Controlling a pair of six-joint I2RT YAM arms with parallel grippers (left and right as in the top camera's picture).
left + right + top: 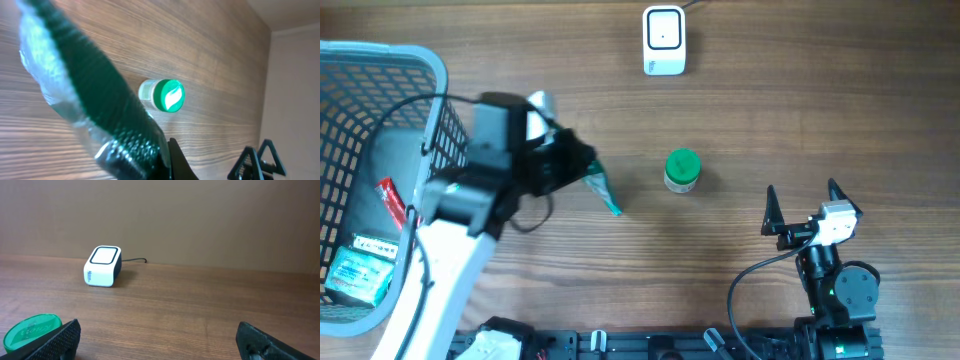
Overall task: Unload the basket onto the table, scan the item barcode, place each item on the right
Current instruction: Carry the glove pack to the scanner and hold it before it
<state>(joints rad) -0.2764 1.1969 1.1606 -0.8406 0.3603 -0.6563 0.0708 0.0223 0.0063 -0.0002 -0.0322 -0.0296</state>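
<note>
My left gripper [578, 165] is shut on the item, a green and clear plastic packet [603, 192] that hangs over the table left of centre. In the left wrist view the packet [85, 85] fills the left side, pinched between the jaws of the left gripper [160, 162]. No barcode shows on it. The white scanner [663, 40] stands at the far edge, also seen in the right wrist view, scanner [103, 266]. My right gripper [802, 198] rests open at the front right, and in its own view the right gripper [157, 342] has nothing between its fingers.
A green-lidded jar [682, 170] stands mid-table, between the two grippers; the jar [167, 95] lies to the right of the packet. A grey basket [420, 55] at the left holds a red packet [390, 200] and a teal box [365, 265].
</note>
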